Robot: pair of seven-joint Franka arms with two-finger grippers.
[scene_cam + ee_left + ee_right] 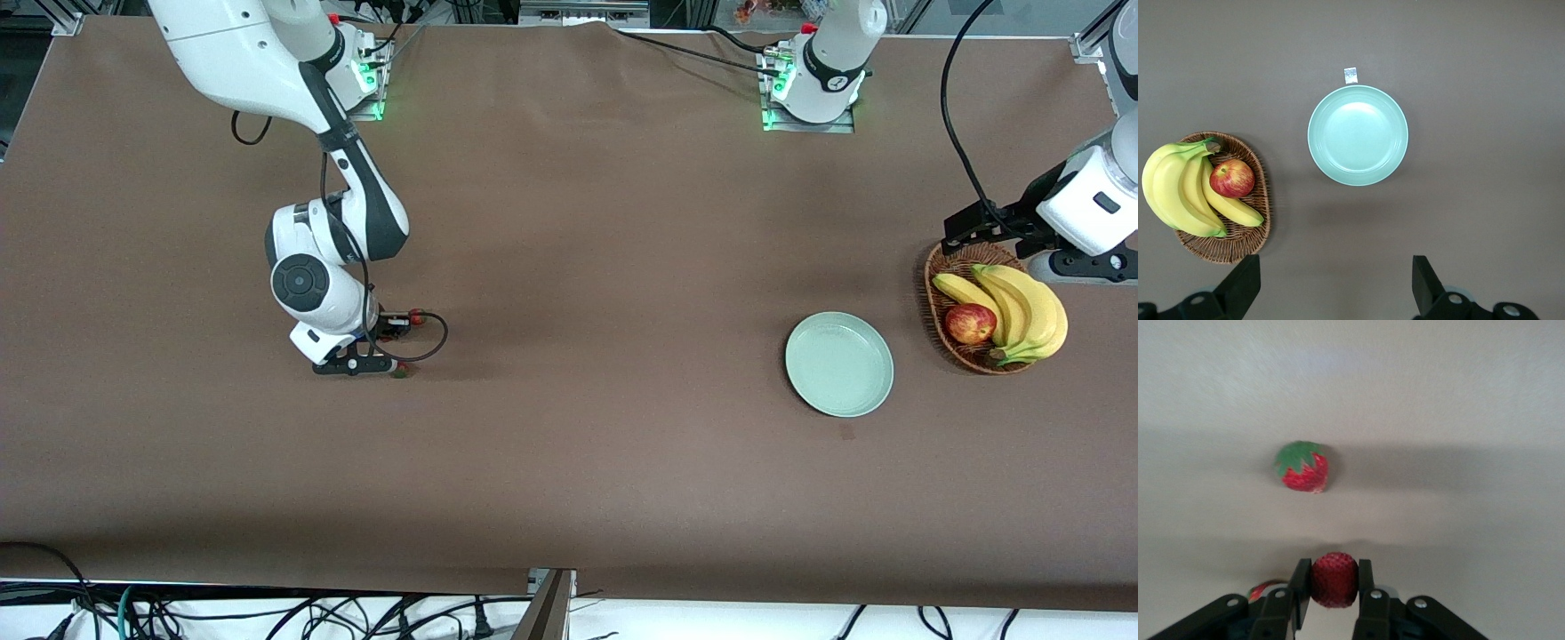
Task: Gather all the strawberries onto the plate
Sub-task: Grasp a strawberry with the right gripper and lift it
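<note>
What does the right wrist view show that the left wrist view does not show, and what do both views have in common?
Only the right wrist view shows strawberries: the right gripper is shut on one strawberry, a second strawberry lies on the table ahead, and part of a third strawberry shows beside the fingers.

Only the left wrist view shows the plate, with nothing in it, the wicker basket holding bananas and an apple, and the open left gripper above the table.

Both show the brown table cover.

The right arm reaches down low toward its end of the counter, its hand [1335, 590] pinched on a strawberry [1334, 579]. The left arm waits raised, its hand [1336, 287] spread wide, pointing straight down.
</note>
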